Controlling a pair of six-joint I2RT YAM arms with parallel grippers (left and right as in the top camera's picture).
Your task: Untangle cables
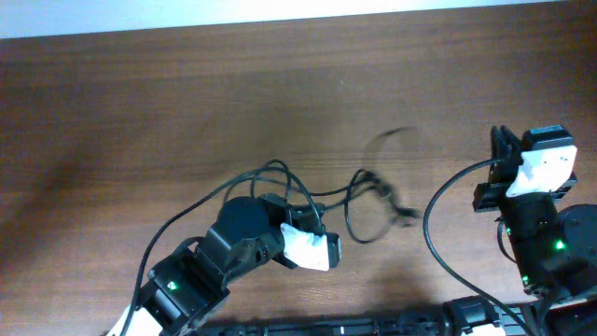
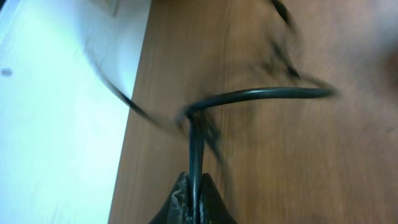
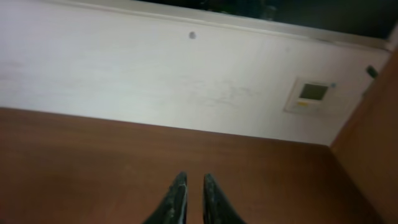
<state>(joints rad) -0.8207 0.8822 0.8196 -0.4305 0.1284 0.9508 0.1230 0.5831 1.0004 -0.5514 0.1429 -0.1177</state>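
Left tool (image 2: 195, 182) clamped on thin glossy black cable (image 2: 261, 93), looped over brown woodgrain desk (image 1: 140, 103); right tool (image 3: 192, 183) closed to narrow slit, empty.

1. Seen from overhead, the far loop of the cables (image 1: 378, 185) is only a faint smear, and its course can't be traced.
2. The plug ends in that tangle are too small to pick out.
3. In the left wrist view, the left gripper (image 2: 194, 180) is cut off by the bottom edge. Past the bend, the cord blurs into streaks.
4. From overhead, that gripper's fingertips are hidden under its own body.
5. The right gripper (image 3: 191, 186) is also cut off at the bottom, and the wall panel (image 3: 311, 93) behind it is too blurred to read.
6. The left arm (image 1: 187, 280) and the right arm (image 1: 546, 233) both run out of the overhead picture.
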